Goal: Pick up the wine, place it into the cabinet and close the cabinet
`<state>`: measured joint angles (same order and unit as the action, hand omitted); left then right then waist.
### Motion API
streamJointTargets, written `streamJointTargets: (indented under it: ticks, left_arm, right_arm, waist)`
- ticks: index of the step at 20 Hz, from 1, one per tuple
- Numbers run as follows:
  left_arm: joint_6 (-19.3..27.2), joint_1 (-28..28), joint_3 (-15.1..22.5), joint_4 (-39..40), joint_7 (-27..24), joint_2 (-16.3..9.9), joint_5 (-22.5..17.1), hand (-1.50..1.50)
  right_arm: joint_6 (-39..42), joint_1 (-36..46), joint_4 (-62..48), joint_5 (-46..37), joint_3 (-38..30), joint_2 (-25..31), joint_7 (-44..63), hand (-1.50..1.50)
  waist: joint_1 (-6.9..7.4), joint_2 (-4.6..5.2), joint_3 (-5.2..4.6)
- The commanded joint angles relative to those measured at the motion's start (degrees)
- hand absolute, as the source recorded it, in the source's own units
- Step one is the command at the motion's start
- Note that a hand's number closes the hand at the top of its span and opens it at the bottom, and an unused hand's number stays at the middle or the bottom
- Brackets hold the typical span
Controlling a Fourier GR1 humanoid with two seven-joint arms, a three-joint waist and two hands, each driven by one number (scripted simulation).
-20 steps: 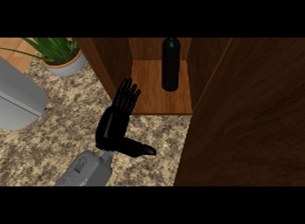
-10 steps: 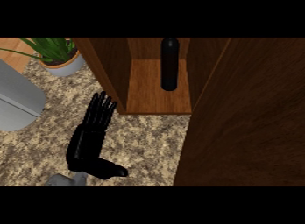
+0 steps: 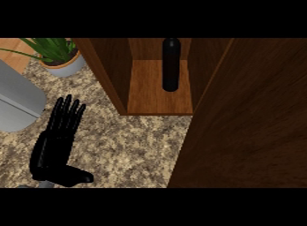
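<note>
At the far left a grey rounded object (image 3: pixel 9 103) lies on the speckled stone counter (image 3: pixel 130 145), and above it a potted plant (image 3: pixel 57 55) stands near the counter's back edge. Just right of the grey object is the left hand (image 3: pixel 55 143), coming in from the lower edge: its fingers are straight and point up the view, the thumb sticks out to the right near the bottom, and it holds nothing. It lies flat over bare counter, apart from everything. Up and to the right of it stands the wooden cabinet (image 3: pixel 110 70), open toward the viewer, with its floor board showing between two side walls. The wine (image 3: pixel 171 64), a dark bottle, is already inside, standing on that floor toward the back and right of centre, its long axis running up the view, upright as far as I can tell. Nothing else shows in the compartment. Further right a wide brown panel, the cabinet door (image 3: pixel 254 123), fills the view from top to bottom; it stands swung open, its near edge running from the compartment's right wall down to the lower edge. The right hand shows nowhere. So placing looks done and closing remains: the door lies well to the right of the left hand, across the counter, and the bottle sits far enough inside that it should not obstruct the door.
</note>
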<state>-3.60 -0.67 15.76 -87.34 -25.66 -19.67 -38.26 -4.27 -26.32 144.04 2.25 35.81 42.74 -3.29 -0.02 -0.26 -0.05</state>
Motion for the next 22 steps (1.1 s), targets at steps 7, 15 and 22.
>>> streamJointTargets:
  ticks: [7, 15, 22]
  left_arm:
    - [-8.9, -4.3, -9.7, 0.0, 0.2, -8.3, -5.7, -1.50]
    - [-13.6, -5.2, -13.0, 0.5, 1.3, -11.1, -8.1, -1.50]
    - [-14.4, -3.2, -13.7, 1.2, 3.7, -11.9, -9.3, -1.50]
  right_arm:
    - [-0.6, 3.3, 10.7, -1.5, 8.6, -3.8, 8.6, 1.50]
    - [-1.3, 10.5, 10.1, -1.8, 12.3, -8.0, 15.6, 1.50]
    - [-0.4, 16.8, 5.1, 0.8, 12.8, -13.2, 17.4, 1.50]
  waist:
    - [0.43, 0.10, -0.12]
    - [1.18, 0.21, -0.28]
    - [2.00, 0.41, -0.31]
